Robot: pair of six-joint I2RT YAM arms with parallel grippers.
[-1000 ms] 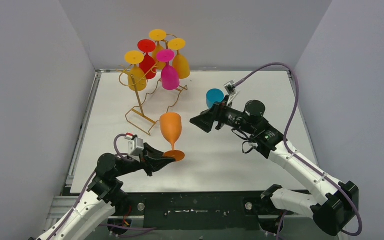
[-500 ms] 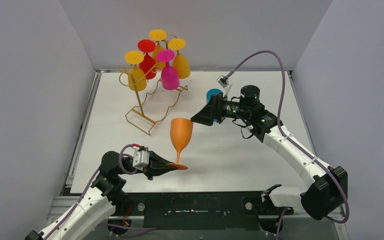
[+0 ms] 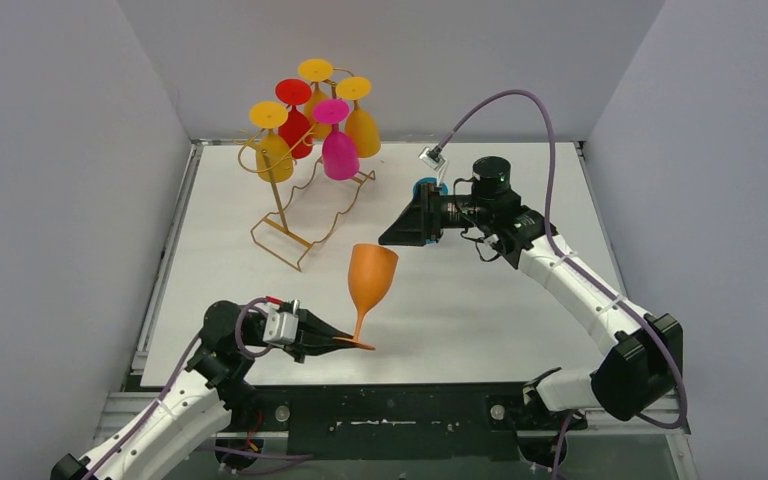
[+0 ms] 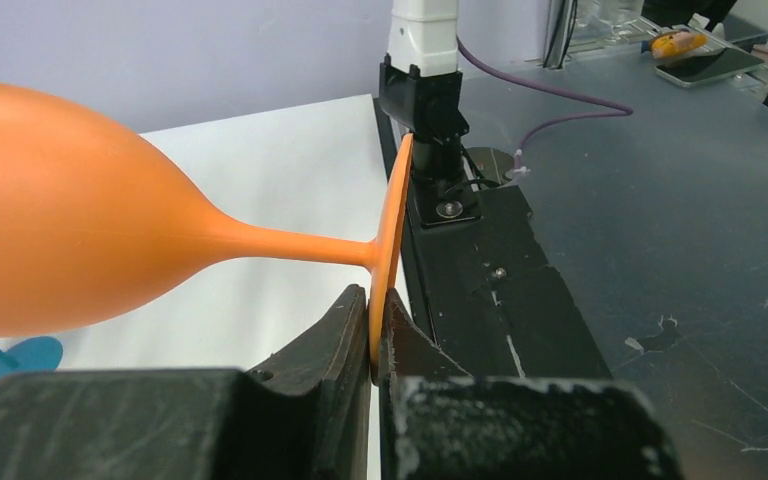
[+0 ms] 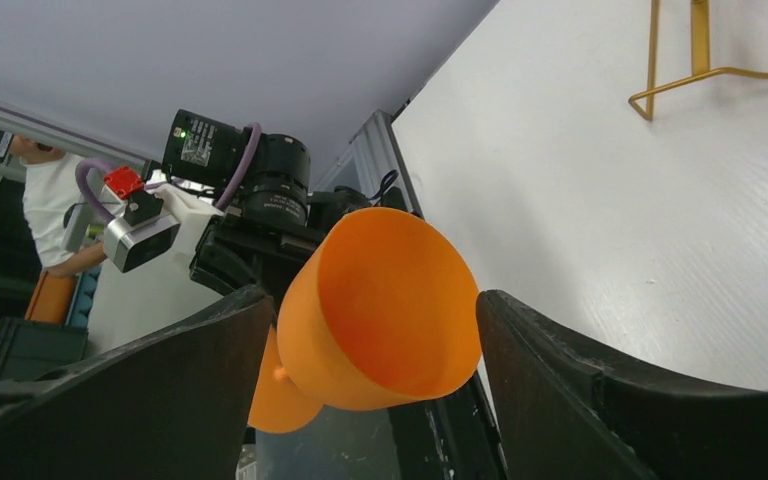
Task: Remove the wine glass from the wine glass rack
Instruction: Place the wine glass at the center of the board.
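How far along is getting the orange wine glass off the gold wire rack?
Done: the matte orange wine glass is clear of the gold wire rack. In hand: the left gripper pinches its foot; the open right gripper faces its bowl. Left: likely a handover, then setting it down.

No text, brand or number can be read anywhere; the small pale label point(image 5: 196, 143) on a black arm joint point(image 5: 272, 185) is too blurred.

Bright, even light (soft shadows).

Matt orange plastic wine glass point(image 3: 372, 270)
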